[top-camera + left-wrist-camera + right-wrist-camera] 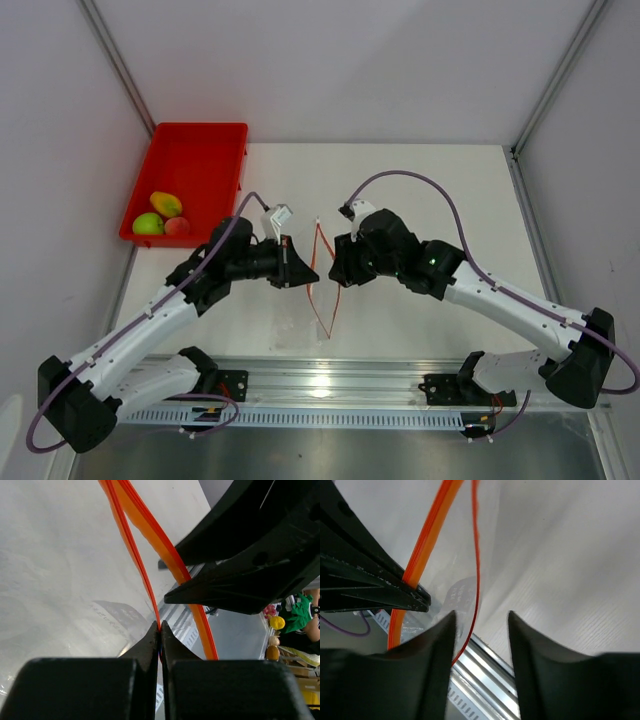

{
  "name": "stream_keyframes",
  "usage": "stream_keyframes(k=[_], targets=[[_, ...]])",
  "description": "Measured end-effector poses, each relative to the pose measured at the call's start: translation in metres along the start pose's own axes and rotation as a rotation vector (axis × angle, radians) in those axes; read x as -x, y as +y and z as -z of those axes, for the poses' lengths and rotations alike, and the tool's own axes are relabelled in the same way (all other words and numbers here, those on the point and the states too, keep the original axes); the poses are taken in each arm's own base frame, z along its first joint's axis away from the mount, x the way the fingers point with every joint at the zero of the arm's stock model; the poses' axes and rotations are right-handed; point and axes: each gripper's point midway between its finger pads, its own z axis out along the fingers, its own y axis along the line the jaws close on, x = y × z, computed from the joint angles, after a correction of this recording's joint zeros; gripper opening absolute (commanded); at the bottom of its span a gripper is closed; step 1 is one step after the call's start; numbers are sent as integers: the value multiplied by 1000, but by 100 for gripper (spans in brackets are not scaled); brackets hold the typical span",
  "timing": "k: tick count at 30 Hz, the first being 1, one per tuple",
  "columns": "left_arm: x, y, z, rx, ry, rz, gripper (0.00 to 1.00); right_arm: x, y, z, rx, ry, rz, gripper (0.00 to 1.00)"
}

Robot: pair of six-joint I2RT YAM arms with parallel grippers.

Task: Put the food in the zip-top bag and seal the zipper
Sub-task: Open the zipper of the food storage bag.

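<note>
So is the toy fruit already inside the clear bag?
No, all three fruits lie in the red tray off to the left, well away from the bag.

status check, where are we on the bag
left gripper shut on zipper lip. right gripper open at other lip, no grip. zip-top bag mouth open, three fruits in red tray. nothing blocking.
</note>
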Motion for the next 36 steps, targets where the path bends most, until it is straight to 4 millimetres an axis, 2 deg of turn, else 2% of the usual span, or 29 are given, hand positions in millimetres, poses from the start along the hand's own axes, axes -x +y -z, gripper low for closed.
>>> stream_keyframes(k=[1, 2, 4, 7, 10, 13, 16, 21, 25, 32, 36], targets=[[1, -2, -2, -5, 2, -4, 1, 0, 1, 0, 7, 3, -6, 29], [3, -4, -3, -10, 1, -7, 1, 0, 1, 0, 9, 4, -8, 9], [7, -7, -5, -18, -2, -13, 1, -1, -1, 0, 1, 3, -15, 0], [12, -12, -6, -31, -17, -24, 1, -2, -10, 0, -42, -10, -26, 0], [18, -10, -5, -3, -34, -17, 1, 3, -31, 6, -157, -50, -27, 0], [25, -1, -7, 68, -51, 7, 1, 12, -52, 21, -277, -113, -23, 0], [24, 8, -10, 110, -48, 28, 1, 23, -71, 41, -384, -183, -14, 0], [28, 7, -15, 94, -57, 19, 0, 41, -92, 58, -538, -232, 27, 0], [29, 18, -30, 137, -18, 38, 1, 46, -99, 57, -618, -234, 89, 0], [19, 60, -49, 283, 32, 63, 1, 44, -94, 47, -654, -205, 181, 0], [18, 71, -53, 326, 30, 69, 5, 39, -91, 41, -665, -188, 214, 0]])
